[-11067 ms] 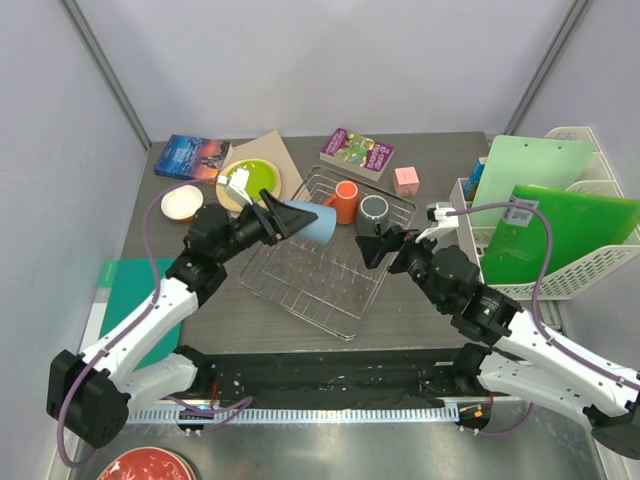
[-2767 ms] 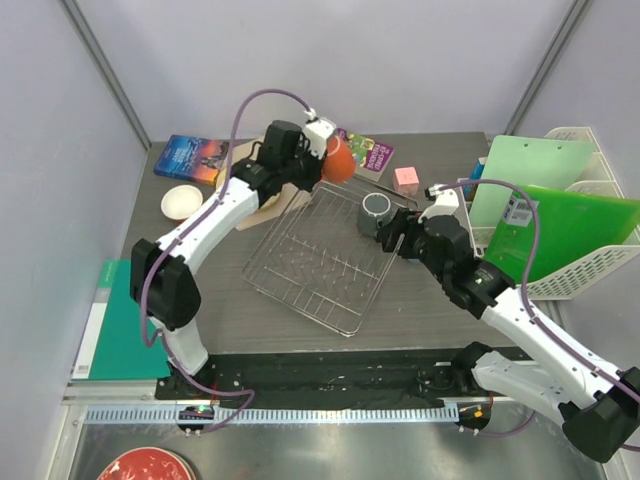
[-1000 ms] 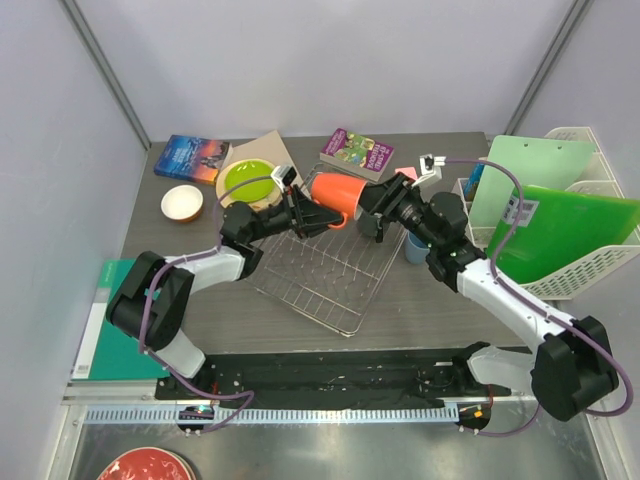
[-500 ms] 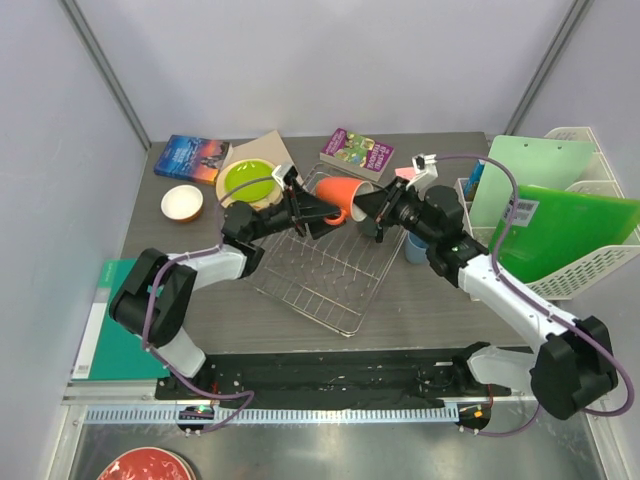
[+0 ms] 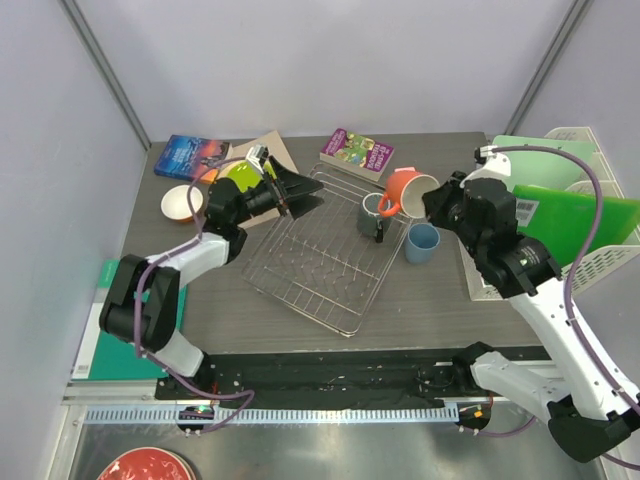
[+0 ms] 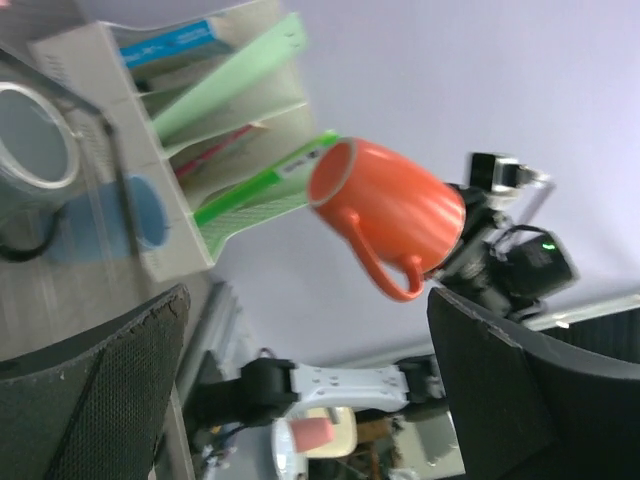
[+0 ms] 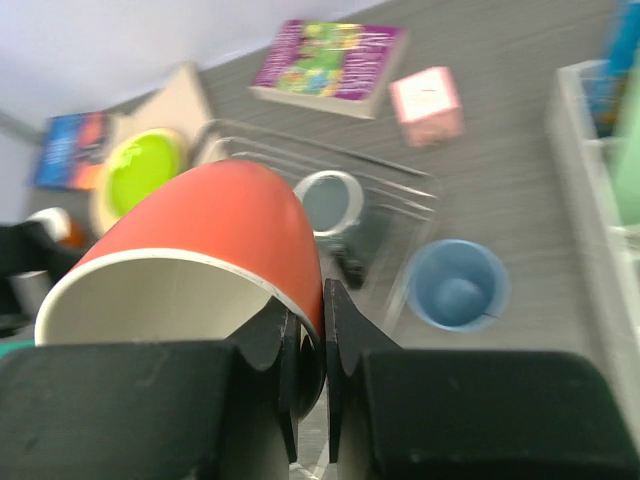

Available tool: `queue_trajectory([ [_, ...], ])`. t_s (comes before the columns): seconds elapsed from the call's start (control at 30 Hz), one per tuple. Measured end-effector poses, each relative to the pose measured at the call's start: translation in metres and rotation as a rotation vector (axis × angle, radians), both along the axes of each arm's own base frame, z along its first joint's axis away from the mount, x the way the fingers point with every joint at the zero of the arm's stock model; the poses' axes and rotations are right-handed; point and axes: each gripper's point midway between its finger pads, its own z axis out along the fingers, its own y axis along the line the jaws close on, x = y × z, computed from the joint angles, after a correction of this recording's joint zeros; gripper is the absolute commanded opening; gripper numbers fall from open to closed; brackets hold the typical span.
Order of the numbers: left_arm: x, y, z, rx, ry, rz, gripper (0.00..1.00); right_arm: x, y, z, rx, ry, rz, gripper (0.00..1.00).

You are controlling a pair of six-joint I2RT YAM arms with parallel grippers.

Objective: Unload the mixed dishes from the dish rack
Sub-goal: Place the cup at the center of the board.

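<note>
The right gripper [image 7: 310, 305] pinches the orange mug's [image 7: 215, 225] rim at the dish rack's [image 5: 310, 270] two o'clock; the left gripper [image 5: 298, 193] gapes empty at eleven. The purple book's [image 5: 357, 153] title blurs.

No word or number can be read anywhere. The purple book [image 5: 357, 153] at 12 o'clock on the surface [image 5: 420, 300] has a printed cover, but its lettering is too small in the overhead view and too blurred in the right wrist view. The blue book [image 5: 192, 157] at 10 o'clock is no clearer. A white sticker [image 5: 527, 209] on the green folder [image 5: 620, 215] at 3 o'clock carries dark barcode-like bars, with no legible digits.
</note>
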Motion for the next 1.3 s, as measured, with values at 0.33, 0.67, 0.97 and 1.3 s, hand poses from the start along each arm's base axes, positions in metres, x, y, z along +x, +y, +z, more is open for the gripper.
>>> queue_trajectory([
  [0.33, 0.007, 0.036, 0.001, 0.390, -0.081, 0.308, 1.00, -0.053, -0.064, -0.093, -0.259, 0.328, -0.180, 0.01],
  [0.67, -0.013, 0.094, -0.004, 0.623, -0.066, 0.547, 1.00, -0.105, -0.071, -0.170, -0.262, 0.577, -0.171, 0.01],
  [0.97, -0.027, 0.111, -0.049, 0.785, 0.071, 0.543, 1.00, -0.092, -0.056, -0.207, -0.256, 0.671, -0.161, 0.01],
  [1.3, -0.033, 0.114, -0.063, 0.817, 0.084, 0.526, 1.00, -0.079, -0.055, -0.233, -0.256, 0.725, -0.167, 0.01],
])
